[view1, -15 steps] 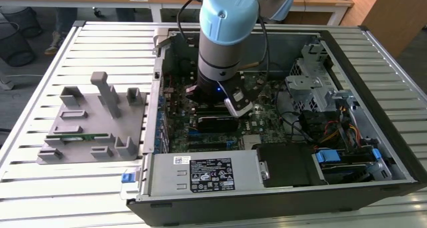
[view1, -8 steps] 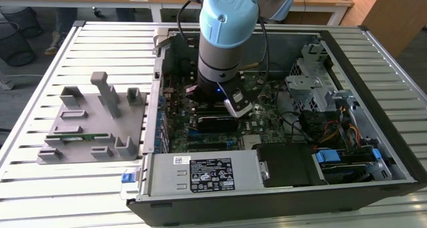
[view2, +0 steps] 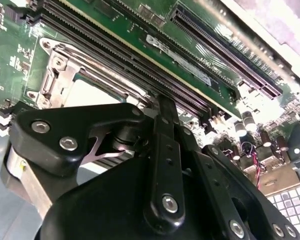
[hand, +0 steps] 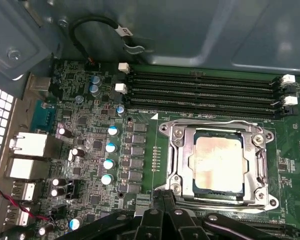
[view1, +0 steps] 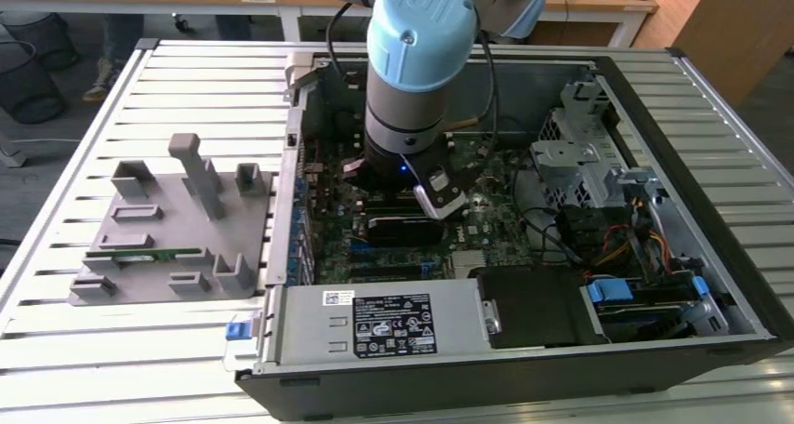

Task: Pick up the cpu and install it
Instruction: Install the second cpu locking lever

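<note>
In the exterior view, your gripper (view1: pixel 443 204) hangs inside the case (view1: pixel 694 89). In the first wrist view, the cpu (hand: pixel 217 165) sits in its socket (hand: pixel 176 165), at the gripper's two o'clock – thin, stiff, fragile (edge grips only). The jaws are shut on nothing.

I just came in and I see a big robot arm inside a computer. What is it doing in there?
The robot arm is reaching down into an open computer case lying on a table. Its gripper is right over the green motherboard, next to the socket's metal frame. The cpu, a shiny square chip, already sits inside that socket. The four long memory slots beside it are empty. A grey holder tray sits on the table outside the case.
</note>
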You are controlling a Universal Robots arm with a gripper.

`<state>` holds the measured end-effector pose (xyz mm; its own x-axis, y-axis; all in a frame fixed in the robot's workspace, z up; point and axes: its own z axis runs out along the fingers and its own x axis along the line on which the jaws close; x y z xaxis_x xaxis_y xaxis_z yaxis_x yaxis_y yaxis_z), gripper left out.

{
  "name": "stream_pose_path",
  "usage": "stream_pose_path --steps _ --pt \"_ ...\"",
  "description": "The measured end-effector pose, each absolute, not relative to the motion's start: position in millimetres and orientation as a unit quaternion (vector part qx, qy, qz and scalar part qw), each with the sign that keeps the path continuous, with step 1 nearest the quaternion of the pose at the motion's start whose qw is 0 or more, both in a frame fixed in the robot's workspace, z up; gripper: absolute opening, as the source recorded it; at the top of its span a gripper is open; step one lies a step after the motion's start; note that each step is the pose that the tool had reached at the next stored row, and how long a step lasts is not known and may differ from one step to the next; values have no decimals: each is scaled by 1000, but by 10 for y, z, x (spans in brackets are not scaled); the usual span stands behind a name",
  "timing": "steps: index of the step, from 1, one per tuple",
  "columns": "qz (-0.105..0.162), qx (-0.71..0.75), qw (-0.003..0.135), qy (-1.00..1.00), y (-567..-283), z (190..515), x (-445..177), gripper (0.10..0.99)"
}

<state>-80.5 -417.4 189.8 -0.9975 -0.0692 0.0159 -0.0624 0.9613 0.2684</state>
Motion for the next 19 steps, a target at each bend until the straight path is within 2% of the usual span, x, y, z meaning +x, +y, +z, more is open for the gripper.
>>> stream_pose_path --steps 12,19 --pt "-140 34 12 -990 -4159 1881 -826 106" --pt "-140 34 12 -990 -4159 2033 -827 106"
